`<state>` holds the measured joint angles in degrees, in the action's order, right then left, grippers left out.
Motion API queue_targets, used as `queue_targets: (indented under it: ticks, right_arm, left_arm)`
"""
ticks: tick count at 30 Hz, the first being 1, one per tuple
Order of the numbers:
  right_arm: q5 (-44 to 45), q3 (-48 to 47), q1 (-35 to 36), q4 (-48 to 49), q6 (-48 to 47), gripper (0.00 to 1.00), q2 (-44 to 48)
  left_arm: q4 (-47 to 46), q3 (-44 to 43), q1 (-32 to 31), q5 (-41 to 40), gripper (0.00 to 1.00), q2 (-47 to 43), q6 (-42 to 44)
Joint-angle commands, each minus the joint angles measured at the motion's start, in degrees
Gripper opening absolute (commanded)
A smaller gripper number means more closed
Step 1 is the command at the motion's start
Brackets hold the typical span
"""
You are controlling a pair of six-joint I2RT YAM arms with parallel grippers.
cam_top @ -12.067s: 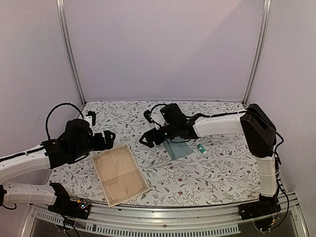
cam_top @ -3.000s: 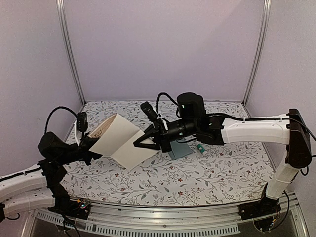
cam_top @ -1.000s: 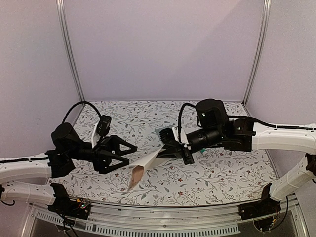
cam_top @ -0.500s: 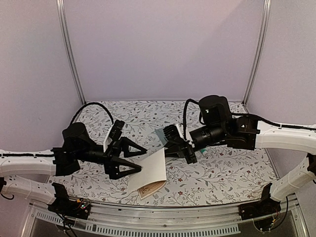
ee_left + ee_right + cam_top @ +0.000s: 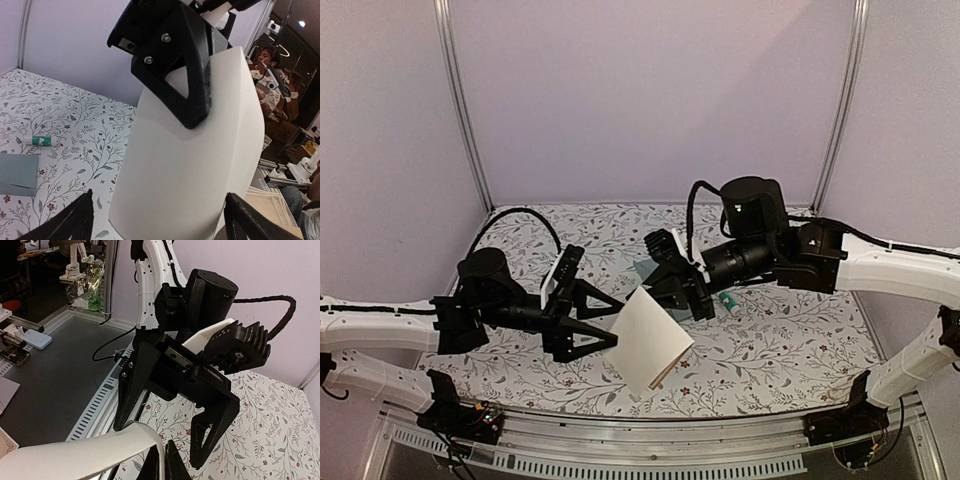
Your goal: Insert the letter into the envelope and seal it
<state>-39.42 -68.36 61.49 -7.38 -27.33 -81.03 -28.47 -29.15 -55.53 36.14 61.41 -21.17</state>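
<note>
Grips the letter (image 5: pixel 650 345) by its upper corner with the right gripper (image 5: pixel 656 294), fingers pressed together on the paper. Holds the sheet up over the floral table cloth (image 5: pixel 770 350) near the middle of the table, tilted, with the blank white back turned left and a sliver of the cream printed face showing along the lower right edge. Shows it bowed rather than flat in the left wrist view. Cannot tell whether the lowest corner touches the cloth. Presents the left gripper (image 5: pixel 617 324) spread wide just left of the sheet, one fingertip above the other, closed on nothing; cannot tell from above whether either tip brushes the paper. Has the teal envelope (image 5: pixel 18 173) lying flat on the cloth just beyond the right gripper, mostly hidden in the top view. Has a small white-and-teal glue stick (image 5: pixel 38 141) lying on the cloth to the envelope's right, apart from it
</note>
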Motion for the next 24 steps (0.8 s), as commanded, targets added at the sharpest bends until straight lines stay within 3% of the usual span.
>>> queue_targets:
  ticks: [1, 13, 15, 19, 24]
  right_arm:
    - [0.5, -3.2, 0.1, -3.1, 2.3, 0.05, -2.6]
    - [5.1, -9.3, 0.1, -8.4, 8.1, 0.02, -8.2]
    - [5.8, -9.5, 0.1, -8.4, 9.1, 0.02, -8.3]
    - [7.2, -9.8, 0.1, -8.0, 11.2, 0.00, -8.3]
    - [7.7, -9.5, 0.1, -7.5, 12.4, 0.00, -7.7]
  left_arm:
    - [-0.2, -1.5, -1.3, -0.3, 0.90, 0.7, 0.8]
    - [2.0, -2.3, -2.9, -4.8, 0.89, 0.7, 2.4]
    - [2.7, -2.4, -3.1, -6.6, 0.82, 0.5, 2.5]
    - [3.5, -2.9, -3.2, -7.8, 0.52, 0.9, 2.9]
    - [4.0, -3.1, -3.3, -8.7, 0.34, 0.8, 2.9]
